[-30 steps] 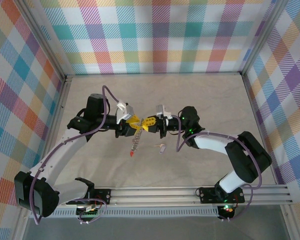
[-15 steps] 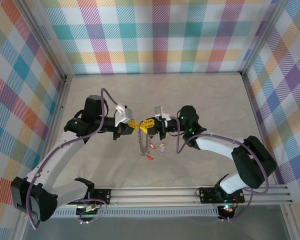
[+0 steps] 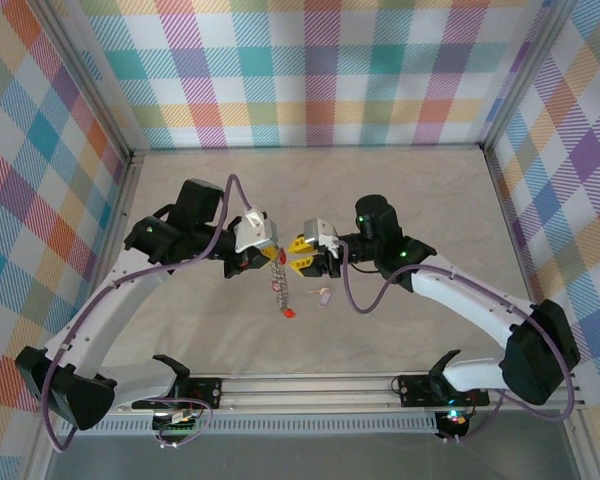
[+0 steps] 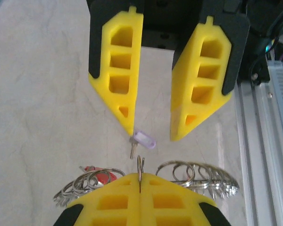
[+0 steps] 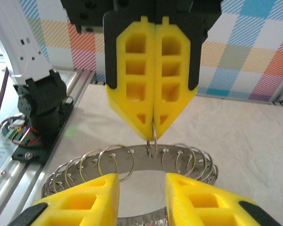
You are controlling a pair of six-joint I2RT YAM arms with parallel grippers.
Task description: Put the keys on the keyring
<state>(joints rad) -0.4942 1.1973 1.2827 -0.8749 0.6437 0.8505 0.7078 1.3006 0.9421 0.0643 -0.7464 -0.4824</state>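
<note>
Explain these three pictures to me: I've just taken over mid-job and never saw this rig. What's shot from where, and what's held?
Two robot arms are bolted at the near edge of a table, each ending in a yellow two-fingered hand. The wide picture looks down from above. The other two come from a camera on each wrist: each sees its own hand at the bottom, the other opposite. The left hand is shut on a small loop of the keyring, which hangs below it with a red key at its lower end. The right hand faces it, open. A lilac key lies on the table.
</note>
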